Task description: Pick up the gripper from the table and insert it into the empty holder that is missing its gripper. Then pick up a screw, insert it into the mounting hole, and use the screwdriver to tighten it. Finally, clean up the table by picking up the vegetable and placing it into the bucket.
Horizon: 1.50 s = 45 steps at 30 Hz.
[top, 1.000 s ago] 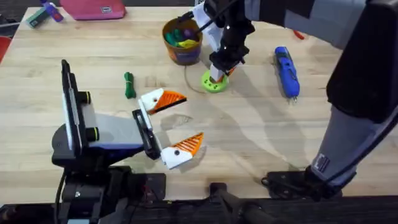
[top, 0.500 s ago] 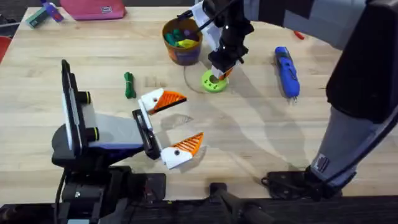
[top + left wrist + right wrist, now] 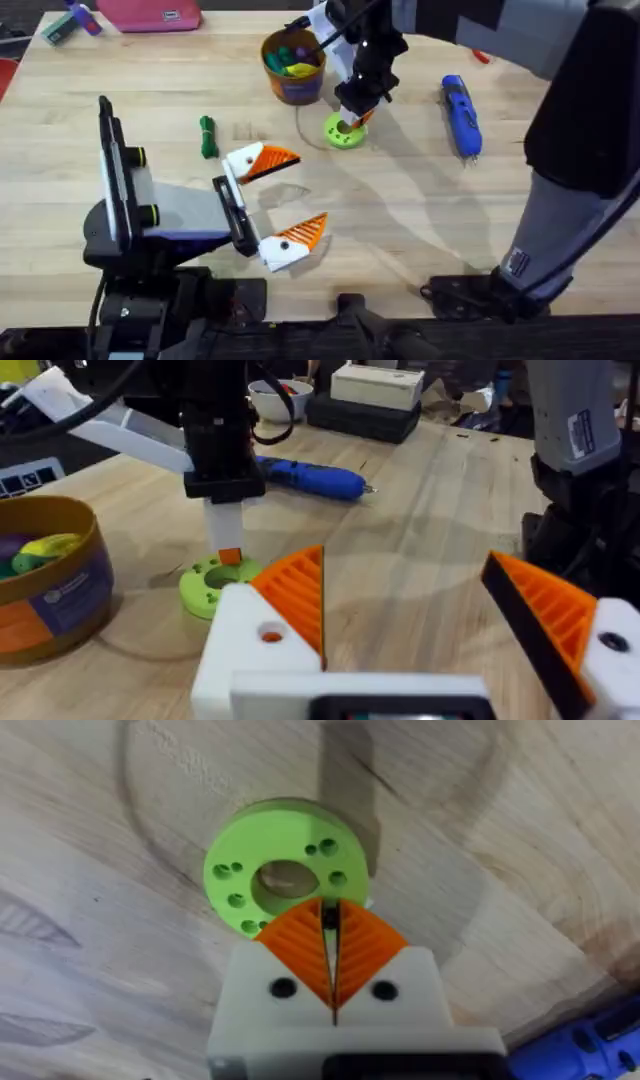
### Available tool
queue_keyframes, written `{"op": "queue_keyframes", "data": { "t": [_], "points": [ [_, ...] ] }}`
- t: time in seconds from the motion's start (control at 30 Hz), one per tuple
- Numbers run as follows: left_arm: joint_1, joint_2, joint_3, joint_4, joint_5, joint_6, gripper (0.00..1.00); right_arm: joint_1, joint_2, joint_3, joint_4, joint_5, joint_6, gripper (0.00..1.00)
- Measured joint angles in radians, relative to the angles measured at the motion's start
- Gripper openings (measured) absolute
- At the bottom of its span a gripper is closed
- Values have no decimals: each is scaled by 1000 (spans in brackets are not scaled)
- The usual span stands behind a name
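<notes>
My right gripper (image 3: 352, 117) hangs shut just above the flat green disc (image 3: 345, 132), and a small dark bit that looks like a screw (image 3: 329, 917) is pinched between its orange pads. It also shows in the left wrist view as the right gripper (image 3: 229, 556) over the disc (image 3: 212, 582). My left gripper (image 3: 290, 197) lies open near the table's front, and both its white mounts carry orange tips. A loose gripper and an empty holder are out of view. The blue screwdriver (image 3: 460, 115) lies to the right. The dark-green vegetable (image 3: 207, 137) lies left of the disc. The bucket (image 3: 293, 66) stands behind.
A pink pouch (image 3: 150, 14) and a small green and purple item (image 3: 68, 24) lie at the far left edge. A white bowl (image 3: 276, 396) and a black box (image 3: 365, 412) sit beyond the screwdriver. The right arm's base (image 3: 585, 510) stands nearby.
My right gripper has lifted a little off the green disc, still shut. The left arm and the loose things have not moved.
</notes>
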Motion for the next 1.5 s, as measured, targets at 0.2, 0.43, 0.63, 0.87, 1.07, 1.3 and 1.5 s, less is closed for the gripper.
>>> {"op": "queue_keyframes", "data": {
  "t": [0.2, 0.43, 0.63, 0.87, 1.07, 1.3, 1.5],
  "points": [
    [0, 0, 0, 0, 0, 0, 985, 0, -38, 0, -14, 0, 0, 7],
    [0, 0, 0, 0, 0, 0, 985, 5, -236, 92, -168, 0, 0, 7],
    [0, 0, 0, 0, 0, 0, 985, 35, -288, 327, -332, 9, 0, 7],
    [0, 0, 0, 0, 0, 0, 985, 135, -290, 479, -435, 107, 0, 6],
    [0, 0, 0, 0, 0, 0, 986, 294, -282, 508, -442, 132, -18, 6],
    [0, 0, 0, 0, 0, 0, 986, 437, -233, 508, -439, 98, -93, 6],
    [0, 0, 0, 0, 0, 0, 985, 478, -231, 508, -436, 3, -192, 6]
  ]
}}
